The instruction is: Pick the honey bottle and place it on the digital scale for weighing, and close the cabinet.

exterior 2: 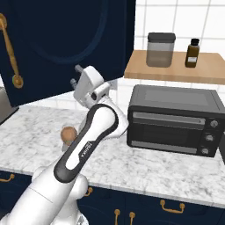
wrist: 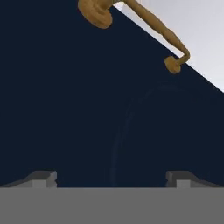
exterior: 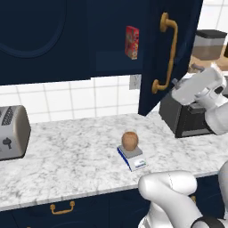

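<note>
The squat amber honey bottle (exterior: 129, 140) already sits on the small grey-topped digital scale (exterior: 133, 157), down-left of the pincer (wrist: 111, 177). Pincer's open and empty, facing the dark navy cabinet door (wrist: 87, 109). It could slide off the flat panel, leaving the door ajar.

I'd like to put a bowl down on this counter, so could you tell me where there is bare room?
The widest bare marble lies between the toaster and the digital scale, which holds the honey bottle. Right of the scale it is tighter: the black oven and the open cabinet door crowd it.
</note>
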Robot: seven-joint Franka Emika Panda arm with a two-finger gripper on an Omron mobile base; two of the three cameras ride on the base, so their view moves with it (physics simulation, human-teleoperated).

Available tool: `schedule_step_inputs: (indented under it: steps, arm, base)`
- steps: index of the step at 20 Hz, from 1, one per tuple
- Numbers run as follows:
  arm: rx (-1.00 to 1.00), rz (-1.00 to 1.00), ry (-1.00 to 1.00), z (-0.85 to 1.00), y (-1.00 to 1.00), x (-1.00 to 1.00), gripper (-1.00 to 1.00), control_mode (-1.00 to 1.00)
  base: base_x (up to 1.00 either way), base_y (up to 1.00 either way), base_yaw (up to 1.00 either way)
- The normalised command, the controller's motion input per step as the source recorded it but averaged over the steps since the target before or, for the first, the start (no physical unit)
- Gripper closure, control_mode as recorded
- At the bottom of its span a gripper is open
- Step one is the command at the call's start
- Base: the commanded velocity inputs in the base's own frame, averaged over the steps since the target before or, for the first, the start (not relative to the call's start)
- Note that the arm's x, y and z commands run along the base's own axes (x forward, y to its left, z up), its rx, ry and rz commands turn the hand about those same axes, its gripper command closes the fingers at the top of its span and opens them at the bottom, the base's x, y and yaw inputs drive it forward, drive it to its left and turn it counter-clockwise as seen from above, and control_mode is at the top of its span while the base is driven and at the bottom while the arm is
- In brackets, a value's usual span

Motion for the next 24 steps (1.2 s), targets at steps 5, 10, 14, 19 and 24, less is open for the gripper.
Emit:
schedule_step_inputs:
  steps: [5,10,14,19,24]
  arm:
    - [-0.16,-0.06,0.0,0.64,1.0,0.89,-1.0,-1.0]
    - [-0.15,-0.19,0.02,-0.21,0.92,1.0,-1.0,-1.0]
    - [-0.05,-0.21,0.03,-0.13,0.36,0.99,-1.0,-1.0]
    - [-0.03,-0.26,0.12,-0.06,0.2,1.0,-1.0,-1.0]
    - [0.0,-0.23,0.02,-0.21,0.01,0.88,-1.0,-1.0]
  base:
    - [0.0,0.0,0.0]
    - [0.0,0.0,0.0]
    - [0.0,0.0,0.0]
    - [0.0,0.0,0.0]
    - [0.0,0.0,0.0]
